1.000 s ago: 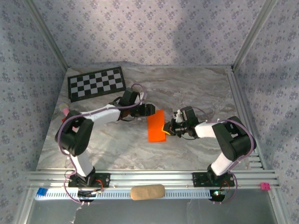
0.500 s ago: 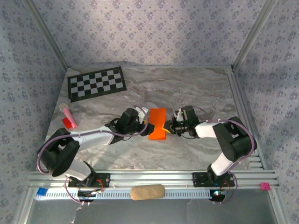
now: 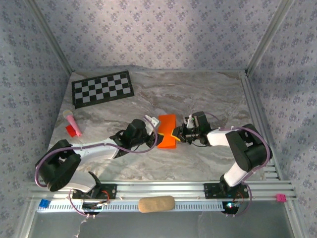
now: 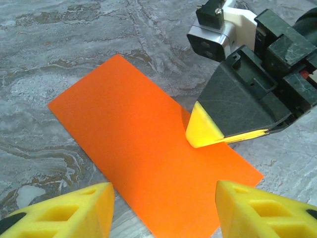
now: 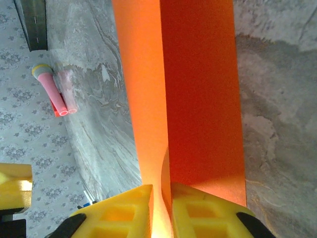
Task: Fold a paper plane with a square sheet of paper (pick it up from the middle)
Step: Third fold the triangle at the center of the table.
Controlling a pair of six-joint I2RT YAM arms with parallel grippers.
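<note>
Orange paper [image 3: 167, 131], a long rectangle, is folded like a tent in the middle of the marble desk [image 3: 213, 99], its right edge pinched by the right gripper [image 3: 177, 135]. The left gripper [image 3: 154, 130] is spread wide just beside its left edge. Farther back lies a checkerboard sheet [image 3: 102, 88].

text: none readable in any view
paper [image 4: 138, 144]: plain orange, unmarked
checkerboard [image 3: 102, 89]: black and white squares, no letters or digits legible
</note>
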